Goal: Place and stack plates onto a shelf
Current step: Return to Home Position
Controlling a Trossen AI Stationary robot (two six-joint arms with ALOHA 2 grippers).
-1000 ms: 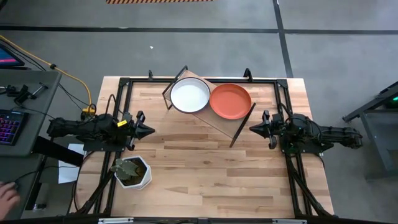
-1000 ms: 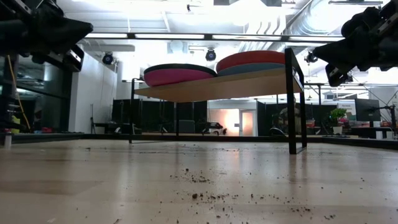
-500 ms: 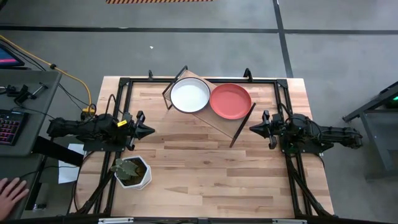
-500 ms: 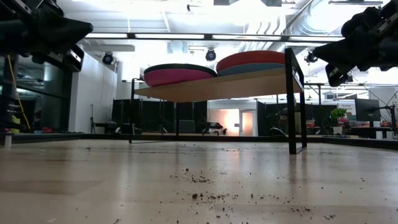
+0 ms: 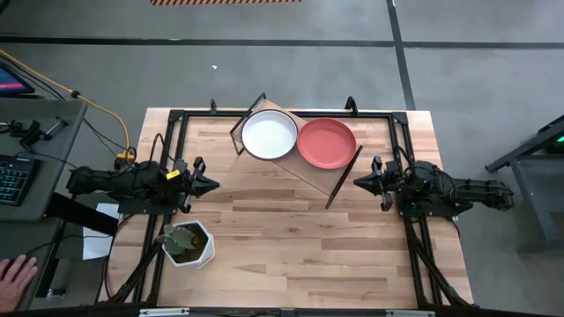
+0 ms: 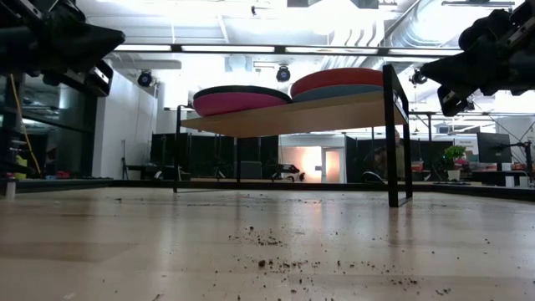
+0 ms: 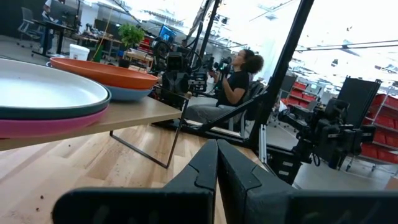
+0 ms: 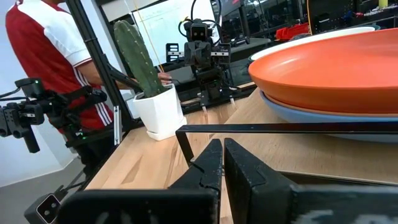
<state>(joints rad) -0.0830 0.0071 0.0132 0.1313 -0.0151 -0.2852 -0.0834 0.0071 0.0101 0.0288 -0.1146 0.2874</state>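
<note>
Seen from above, the left gripper [image 5: 211, 185] and the right gripper [image 5: 357, 182] face each other tip to tip across the large wooden tabletop [image 5: 291, 255]. Between them, a little toward the far edge from both, stands the light wooden shelf on thin black metal legs [image 5: 308, 173], its long axis slanting from the left gripper's far side down toward the right gripper. The round white plate [image 5: 270, 136] tops the stack nearer the left gripper, and the round coral red plate [image 5: 326, 143] tops the one nearer the right, which looks the closer arm to the shelf. A white hexagonal plant pot [image 5: 187, 244] sits beside the left arm, and a person's hand [image 5: 13, 275] shows off the table. At table height, the magenta plate [image 6: 238, 104] lies under a dark green plate [image 6: 238, 89] and a blue plate [image 6: 338, 93] lies under the coral one, both grippers hanging level with the board and clear of it. The left wrist camera shows its fingers pressed together on nothing, the shelf ahead and to one side. The right wrist camera shows the same closed, empty pinch, the coral stack just ahead. A sixth plate cannot be made out. Stacking looks finished, so neither arm appears to need another reach.
</note>
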